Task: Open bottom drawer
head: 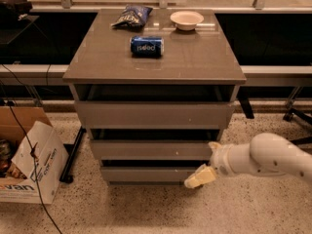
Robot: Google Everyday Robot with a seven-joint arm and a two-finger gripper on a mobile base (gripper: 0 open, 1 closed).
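Observation:
The grey cabinet [155, 62] has three handleless drawer fronts stacked. The bottom drawer [146, 174] is the lowest and smallest-looking front, just above the floor, with a dark gap over its top edge; it sits nearly flush. My gripper [206, 162] comes in from the right on a white arm [265, 159], at the right end of the bottom drawer. Its cream fingers are spread: the lower fingertip [197, 178] lies against the bottom front's right end, the upper one [214, 146] is by the middle drawer [151, 149]. It holds nothing.
On the cabinet top lie a blue can [146, 46] on its side, a blue snack bag [131, 15] and a white bowl [186, 19]. A cardboard box [27, 152] and cables stand on the floor at left. Black chair legs [297, 115] are at right.

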